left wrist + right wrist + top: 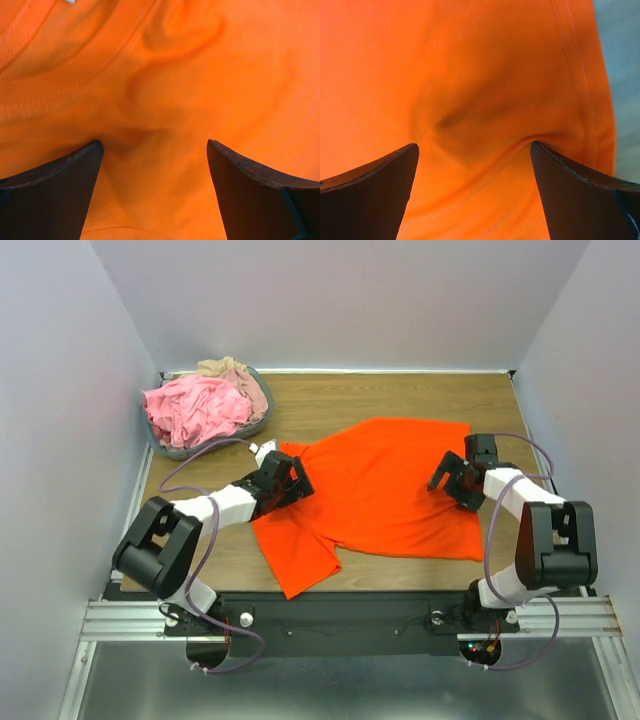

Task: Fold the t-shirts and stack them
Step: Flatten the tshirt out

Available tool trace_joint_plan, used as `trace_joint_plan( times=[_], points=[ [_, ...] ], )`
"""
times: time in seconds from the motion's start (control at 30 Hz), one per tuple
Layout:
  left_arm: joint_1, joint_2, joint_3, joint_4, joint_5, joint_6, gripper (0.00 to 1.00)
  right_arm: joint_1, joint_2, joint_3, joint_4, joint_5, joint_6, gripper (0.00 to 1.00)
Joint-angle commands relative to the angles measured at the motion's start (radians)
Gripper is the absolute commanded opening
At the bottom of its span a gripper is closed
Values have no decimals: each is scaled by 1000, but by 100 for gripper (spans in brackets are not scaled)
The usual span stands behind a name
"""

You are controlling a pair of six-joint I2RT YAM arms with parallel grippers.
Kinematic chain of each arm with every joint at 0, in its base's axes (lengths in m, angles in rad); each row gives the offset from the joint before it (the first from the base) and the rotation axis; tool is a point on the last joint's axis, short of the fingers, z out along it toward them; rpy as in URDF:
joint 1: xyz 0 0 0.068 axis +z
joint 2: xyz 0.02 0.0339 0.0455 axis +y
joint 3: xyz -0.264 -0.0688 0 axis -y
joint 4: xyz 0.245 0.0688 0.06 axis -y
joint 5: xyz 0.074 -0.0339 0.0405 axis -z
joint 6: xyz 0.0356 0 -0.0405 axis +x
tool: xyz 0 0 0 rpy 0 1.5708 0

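Note:
An orange-red t-shirt [375,490] lies spread on the wooden table. My left gripper [297,480] is open and rests low on the shirt's left part near the collar; in the left wrist view [155,150] orange cloth with a seam fills the gap between the spread fingers. My right gripper [446,480] is open on the shirt's right part near its hem; in the right wrist view [475,150] wrinkled orange cloth [485,100] lies between the fingers. Pink [195,408] and beige [235,372] t-shirts lie crumpled in the basket.
A grey oval basket [160,443] stands at the back left of the table. White walls close in the table on the left, back and right. Bare wood [400,395] shows behind the shirt.

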Motion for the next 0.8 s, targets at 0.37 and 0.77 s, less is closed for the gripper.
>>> trace_joint_plan(
  times=[0.37,0.77],
  points=[
    [118,326,398,-24,63,175,98,-4,341,364,63,137,15,100],
    [-77,-103,152,-202,-92,62,98,-4,-146,46,49,101,42,100]
  ],
)
